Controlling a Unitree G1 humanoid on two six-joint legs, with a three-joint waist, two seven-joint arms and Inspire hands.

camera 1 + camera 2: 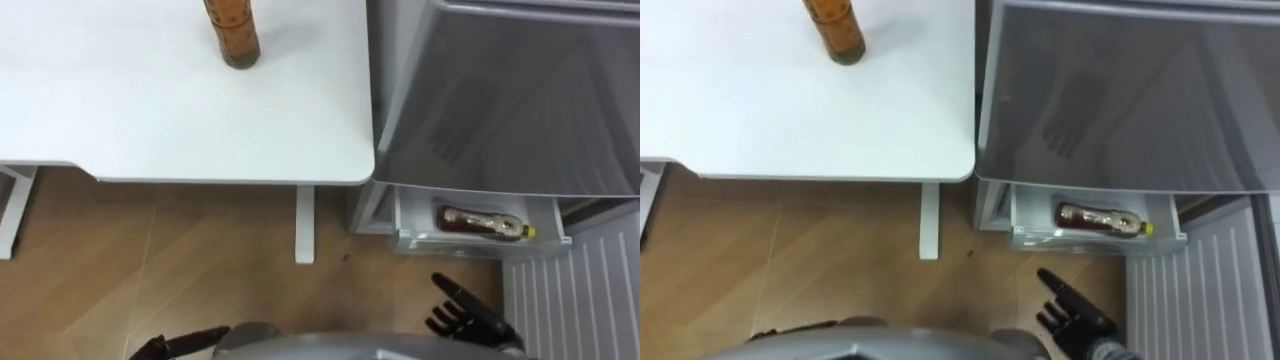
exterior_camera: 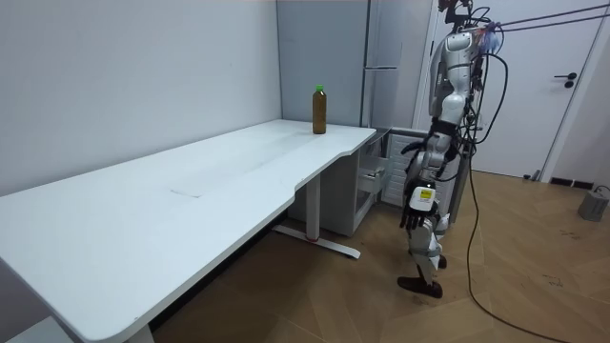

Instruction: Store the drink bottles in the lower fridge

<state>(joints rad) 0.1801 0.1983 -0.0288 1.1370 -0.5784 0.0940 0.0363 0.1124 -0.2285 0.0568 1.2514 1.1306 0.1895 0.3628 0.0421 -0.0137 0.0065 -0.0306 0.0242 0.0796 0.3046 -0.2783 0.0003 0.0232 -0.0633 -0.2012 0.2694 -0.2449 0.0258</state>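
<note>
Before the drawer (image 1: 408, 236), open for the bottle (image 1: 232, 35) on the table (image 1: 120, 110), the right hand (image 1: 468, 318) hangs spread, empty

The table (image 1: 120, 110) is white, its bottle (image 1: 232, 30) amber, the fridge (image 1: 500, 100) grey

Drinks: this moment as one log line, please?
yellow-capped bottle lying in fridge drawer | green-capped bottle upright on table | right hand open, empty
</note>
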